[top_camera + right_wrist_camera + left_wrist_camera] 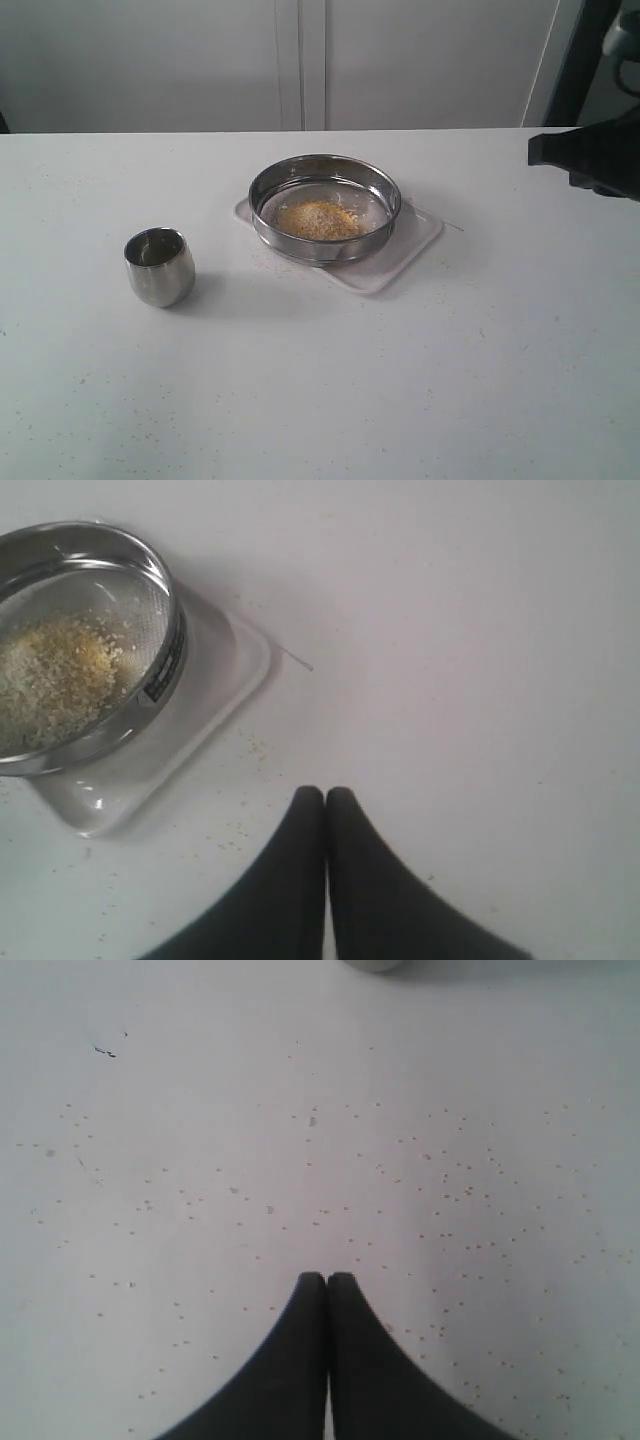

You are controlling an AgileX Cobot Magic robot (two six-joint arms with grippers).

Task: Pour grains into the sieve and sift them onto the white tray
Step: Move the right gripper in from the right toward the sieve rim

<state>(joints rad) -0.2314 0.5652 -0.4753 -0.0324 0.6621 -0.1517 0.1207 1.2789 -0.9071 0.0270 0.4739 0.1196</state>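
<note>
The sieve (325, 207) rests on the white tray (400, 255) at the middle of the table, holding a heap of yellow grains (317, 220). In the right wrist view the sieve (80, 645), grains (55, 675) and tray (215, 685) lie off to one side. My right gripper (325, 795) is shut on nothing, apart from the tray over bare table; its arm (590, 155) shows at the right edge of the exterior view. My left gripper (326, 1280) is nearly shut, above table dotted with stray grains, and is out of the exterior view.
A small rounded steel cup (159, 266) stands upright on the table left of the tray, and its base edge (372, 964) shows in the left wrist view. Loose grains are scattered on the white table (350, 380). A grey wall runs behind.
</note>
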